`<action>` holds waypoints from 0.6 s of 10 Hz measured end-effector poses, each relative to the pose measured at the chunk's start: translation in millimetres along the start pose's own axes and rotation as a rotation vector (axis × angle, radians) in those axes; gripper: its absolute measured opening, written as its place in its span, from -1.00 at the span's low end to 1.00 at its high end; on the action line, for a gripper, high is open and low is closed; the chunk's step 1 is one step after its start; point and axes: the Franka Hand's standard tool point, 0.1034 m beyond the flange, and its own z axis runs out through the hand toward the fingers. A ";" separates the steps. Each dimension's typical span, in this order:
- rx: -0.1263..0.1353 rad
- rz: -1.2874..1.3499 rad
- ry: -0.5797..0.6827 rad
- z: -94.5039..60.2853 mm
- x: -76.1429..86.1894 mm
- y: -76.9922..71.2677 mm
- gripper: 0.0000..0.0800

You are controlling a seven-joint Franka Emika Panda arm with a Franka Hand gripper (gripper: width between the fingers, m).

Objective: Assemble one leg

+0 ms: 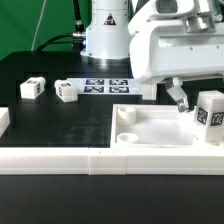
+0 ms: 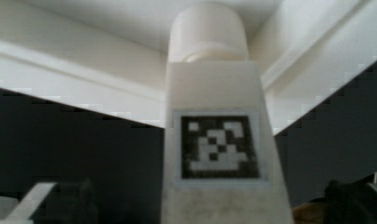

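A leg [image 1: 210,112], a small white block with a black-and-white tag, stands upright in the white tray part [image 1: 160,130] near its corner on the exterior view's right. My gripper [image 1: 195,104] hangs just above and around it, and one dark finger [image 1: 178,100] shows beside the leg. In the wrist view the leg [image 2: 217,120] runs up the middle, its rounded end [image 2: 211,35] against the tray. Both fingertips [image 2: 32,202] stand well apart from its sides. The gripper [image 2: 194,208] is open and holds nothing.
Two more legs [image 1: 32,88] [image 1: 66,91] lie on the black table at the exterior view's left. The marker board [image 1: 105,86] lies behind the tray. A long white rail [image 1: 50,158] runs along the front. The robot base [image 1: 105,35] stands at the back.
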 end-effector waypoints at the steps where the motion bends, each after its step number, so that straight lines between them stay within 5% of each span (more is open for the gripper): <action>1: 0.001 -0.006 -0.005 -7.0 8.1 -0.2 0.62; 5: 0.013 -0.012 -0.040 -7.7 9.1 -2.8 0.62; 6: 0.043 -0.014 -0.146 -2.6 2.9 -4.2 0.62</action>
